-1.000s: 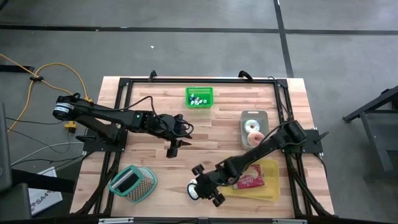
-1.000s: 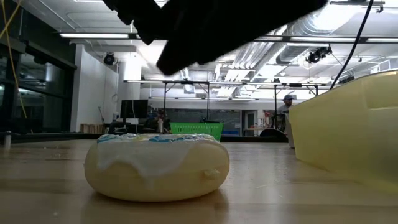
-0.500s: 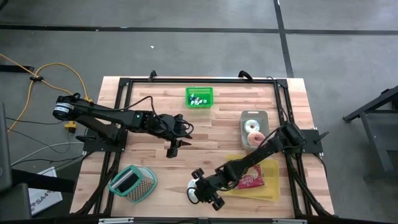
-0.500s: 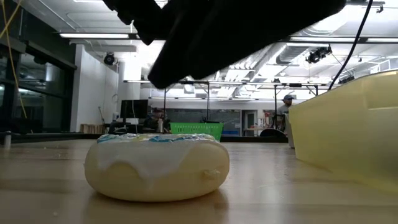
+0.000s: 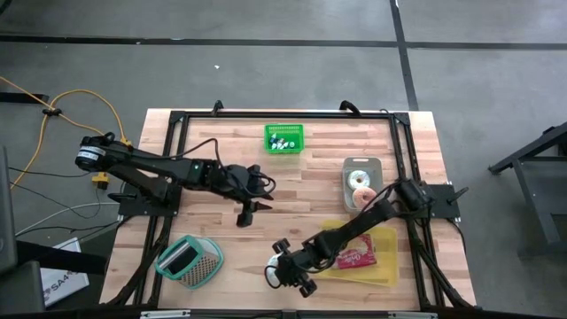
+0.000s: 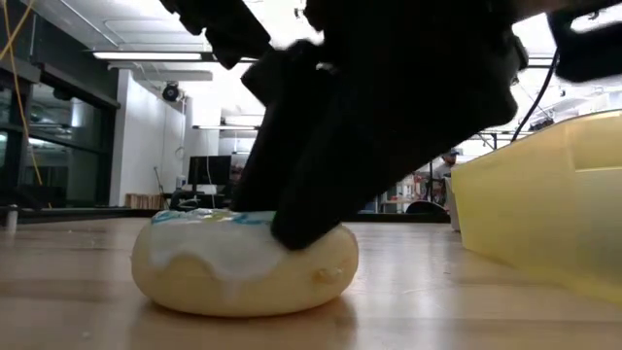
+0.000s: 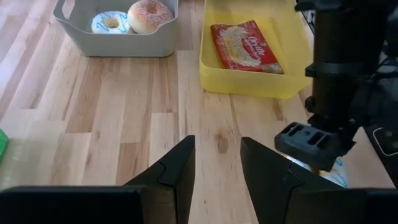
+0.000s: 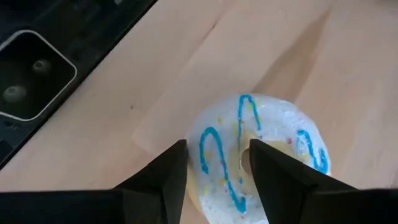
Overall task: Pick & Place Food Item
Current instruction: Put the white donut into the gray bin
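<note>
I have the right gripper (image 8: 214,165) directly over the white-iced doughnut (image 8: 258,149), fingers spread with the tips astride its blue-drizzled top, not yet pinching it. The doughnut lies on the table (image 5: 310,186) near the front edge, just left of the yellow tray (image 5: 376,270). My left gripper (image 5: 251,211) waits mid-table, parted and empty.

overhead cam, table-level cam, both share donut (image 6: 243,262)

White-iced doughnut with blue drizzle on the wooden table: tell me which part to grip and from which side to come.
Grip the white-iced doughnut with blue drizzle across its ring wall, one finger in the centre hole and one outside, or across its full width. Come from above: it lies flat on the wooden table, hole upward. The right gripper already hangs open over it.
</note>
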Available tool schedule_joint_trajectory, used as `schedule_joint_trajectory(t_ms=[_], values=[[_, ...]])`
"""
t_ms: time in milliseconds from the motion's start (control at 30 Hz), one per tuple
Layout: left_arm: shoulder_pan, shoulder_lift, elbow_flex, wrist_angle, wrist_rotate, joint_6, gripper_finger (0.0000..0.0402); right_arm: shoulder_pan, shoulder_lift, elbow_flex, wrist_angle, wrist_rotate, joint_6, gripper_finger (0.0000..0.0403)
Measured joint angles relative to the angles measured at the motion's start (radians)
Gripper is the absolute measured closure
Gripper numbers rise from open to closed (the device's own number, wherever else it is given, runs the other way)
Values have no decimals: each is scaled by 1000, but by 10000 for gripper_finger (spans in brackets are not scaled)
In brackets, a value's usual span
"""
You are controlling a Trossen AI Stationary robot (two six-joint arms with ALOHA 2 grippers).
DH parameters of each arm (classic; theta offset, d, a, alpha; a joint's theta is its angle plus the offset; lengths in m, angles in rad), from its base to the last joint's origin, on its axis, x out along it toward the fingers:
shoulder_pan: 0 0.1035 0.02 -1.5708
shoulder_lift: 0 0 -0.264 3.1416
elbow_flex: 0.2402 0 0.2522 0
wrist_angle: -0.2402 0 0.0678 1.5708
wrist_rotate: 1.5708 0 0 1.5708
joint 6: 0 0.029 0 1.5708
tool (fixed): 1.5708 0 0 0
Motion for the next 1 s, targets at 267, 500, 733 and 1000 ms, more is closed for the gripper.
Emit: schedule_joint_trajectory(t_ms=[267, 500, 733, 1000], values=[[-18, 0, 0, 1, 0, -1, 279, 0, 8, -1, -4, -2, 44, 242], [-19, 0, 0, 1, 0, -15, 279, 0, 8, -1, -11, -3, 44, 260], [-19, 0, 0, 1, 0, -15, 279, 0, 8, -1, -12, -6, 47, 307], [-19, 0, 0, 1, 0, -15, 279, 0, 8, -1, -12, -7, 48, 338]])
